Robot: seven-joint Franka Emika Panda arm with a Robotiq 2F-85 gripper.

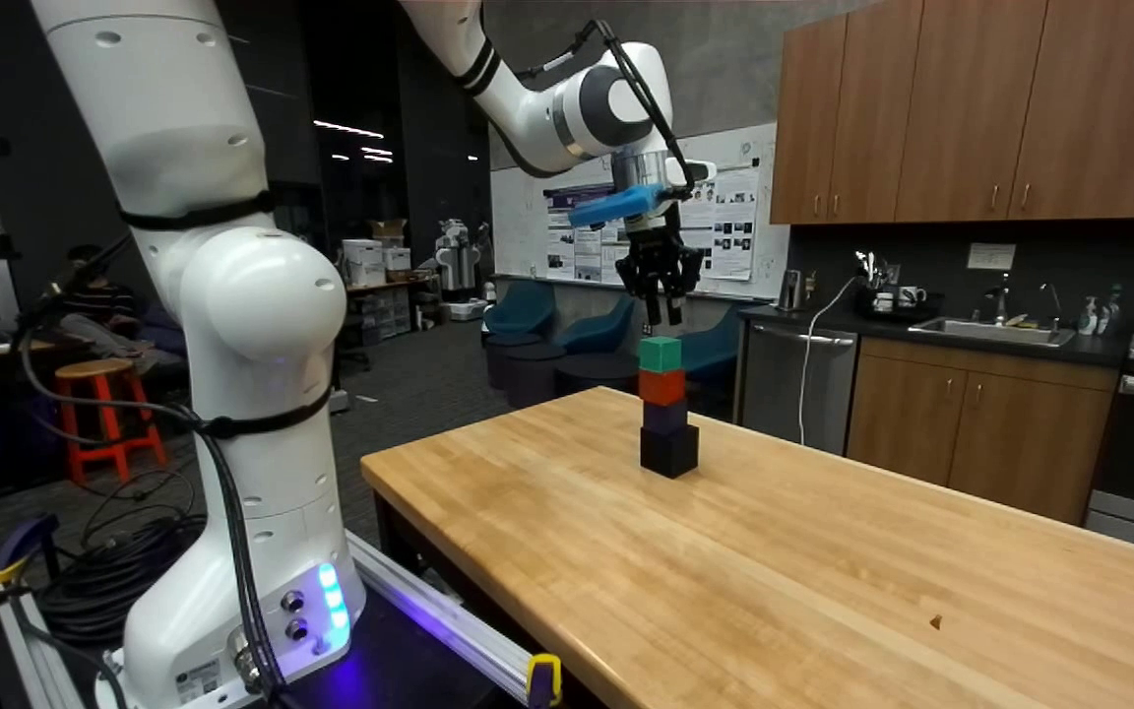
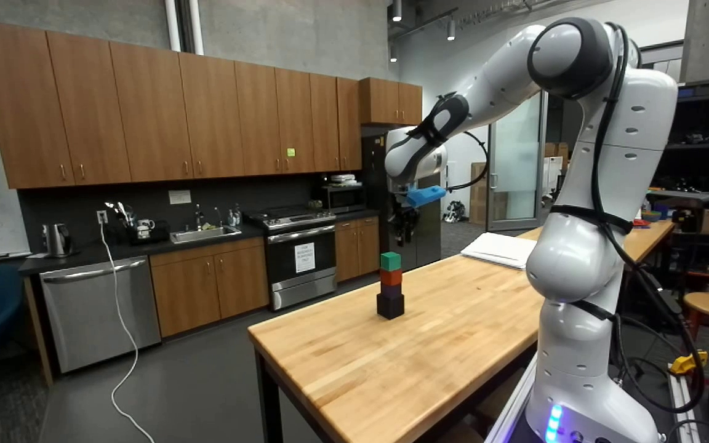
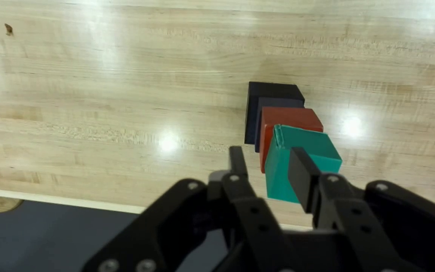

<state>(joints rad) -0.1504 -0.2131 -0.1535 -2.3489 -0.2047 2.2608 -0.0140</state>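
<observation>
Four-coloured tower on the wooden table point(image 1: 774, 571): a green block point(image 1: 661, 354) on top, then a red-orange block point(image 1: 662, 387), a dark purple block point(image 1: 664, 417) and a larger black block point(image 1: 669, 451) at the bottom. Above it, in both exterior views, hangs my gripper point(image 1: 663, 315), pointing down with a gap over the green block. In the wrist view the fingers stand apart with nothing between them. The right finger point(image 3: 304, 179) covers part of the green block point(image 3: 281, 173); the left one appears beside the stack, over the table. The blocks look upright and slightly offset from each other.
A white stack resembling paper point(image 2: 500, 249) lies farther along the table, near the arm's base. A small brown mark point(image 3: 9, 29) shows on the tabletop. The table's edge point(image 3: 70, 202) runs near the stack, with dark floor beyond.
</observation>
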